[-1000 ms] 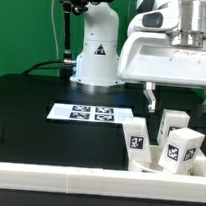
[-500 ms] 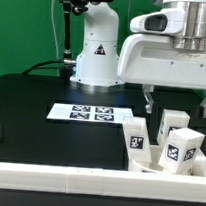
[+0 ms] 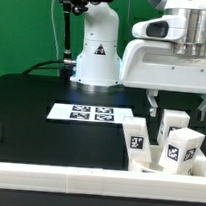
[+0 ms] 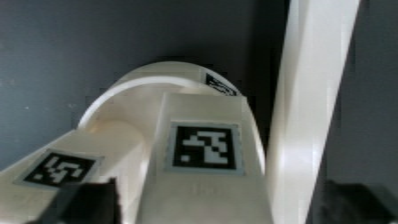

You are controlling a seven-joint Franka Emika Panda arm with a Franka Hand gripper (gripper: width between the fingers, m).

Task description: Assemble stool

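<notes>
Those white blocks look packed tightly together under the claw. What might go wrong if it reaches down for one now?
The legs stand close together against the border rail, so a finger of the gripper could land on a neighbouring block and knock it over. In the wrist view the legs lean on the round seat beside the rail, so a pull might drag the seat along. The tight gap may also cause a crooked grasp.

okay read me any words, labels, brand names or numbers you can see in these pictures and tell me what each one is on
No readable words, brand names or numbers in either view.
Marker board: black-and-white square tags only, patterns and no letters.
Stool legs: one square tag each, again patterns only.
Stool seat: a tag at its edge, seen at an angle, no text.
</notes>
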